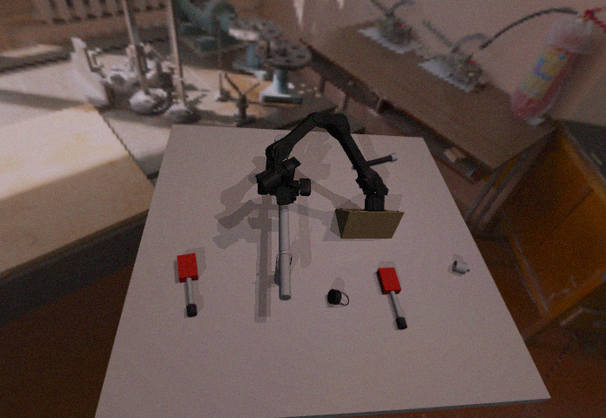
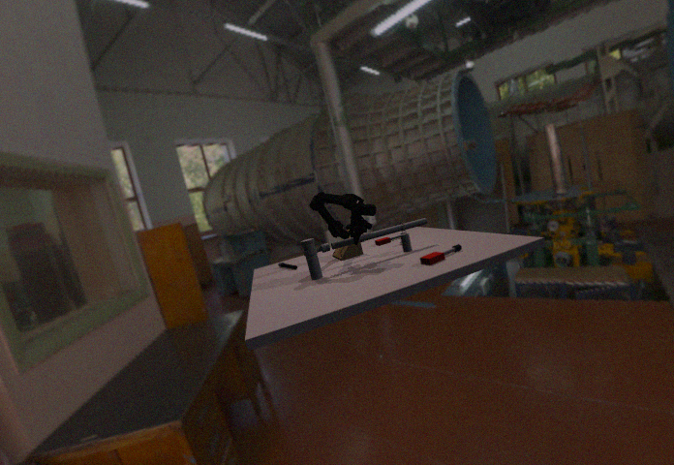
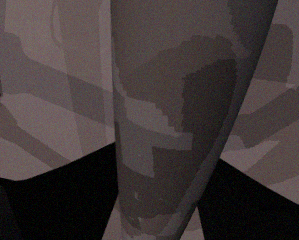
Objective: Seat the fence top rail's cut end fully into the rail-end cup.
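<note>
The grey top rail (image 1: 284,241) (image 2: 387,230) (image 3: 189,100) runs level above the white table (image 1: 313,354). It passes through the thin wire loop cap (image 1: 290,256) on the short line post (image 2: 405,241). My gripper (image 1: 283,198) (image 2: 355,236) (image 3: 160,150) is shut on the rail near its far end, with dark fingers on both sides in the wrist view. The big post (image 2: 311,259) stands just beyond the rail's cut end. In the top view my arm hides the post, its band and the cup. Whether the end sits in the cup cannot be told.
Two red-handled tools (image 1: 186,268) (image 1: 388,280) lie left and right of the rail. A black cap (image 1: 334,296) and a small white fitting (image 1: 460,266) lie in front. The arm's tan base box (image 1: 367,224) stands to the right of the rail.
</note>
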### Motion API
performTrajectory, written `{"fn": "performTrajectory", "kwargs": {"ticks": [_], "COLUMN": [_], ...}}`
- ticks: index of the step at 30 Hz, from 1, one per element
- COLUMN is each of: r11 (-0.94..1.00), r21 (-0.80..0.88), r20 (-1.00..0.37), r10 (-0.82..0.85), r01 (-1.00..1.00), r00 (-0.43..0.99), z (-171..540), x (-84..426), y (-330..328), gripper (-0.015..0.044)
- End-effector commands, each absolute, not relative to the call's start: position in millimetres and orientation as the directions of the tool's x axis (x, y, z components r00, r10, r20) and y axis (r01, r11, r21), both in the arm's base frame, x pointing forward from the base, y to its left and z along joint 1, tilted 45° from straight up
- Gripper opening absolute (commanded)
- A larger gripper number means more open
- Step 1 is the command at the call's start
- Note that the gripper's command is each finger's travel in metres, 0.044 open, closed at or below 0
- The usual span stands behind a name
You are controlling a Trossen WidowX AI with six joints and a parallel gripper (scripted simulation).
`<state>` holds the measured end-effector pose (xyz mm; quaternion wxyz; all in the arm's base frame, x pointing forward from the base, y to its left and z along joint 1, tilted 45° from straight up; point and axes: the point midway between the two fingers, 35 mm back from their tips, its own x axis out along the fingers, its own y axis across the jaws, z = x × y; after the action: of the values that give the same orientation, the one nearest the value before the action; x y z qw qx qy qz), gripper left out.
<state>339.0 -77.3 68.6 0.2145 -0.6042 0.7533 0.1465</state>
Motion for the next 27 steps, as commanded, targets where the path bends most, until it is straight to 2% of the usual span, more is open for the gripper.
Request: {"fn": "performTrajectory", "kwargs": {"ticks": [1,27], "r11": [0.221,0.226], "r21": [-0.046,-0.035], "r20": [-0.496,-0.500], "r10": [-0.852,-0.848], "r01": [-0.974,-0.973], "r00": [-0.170,-0.179], "z": [75.0,87.0], "x": [342.7,336.6], "y": [-76.7,-93.1], "gripper": [0.0000,0.0000]}}
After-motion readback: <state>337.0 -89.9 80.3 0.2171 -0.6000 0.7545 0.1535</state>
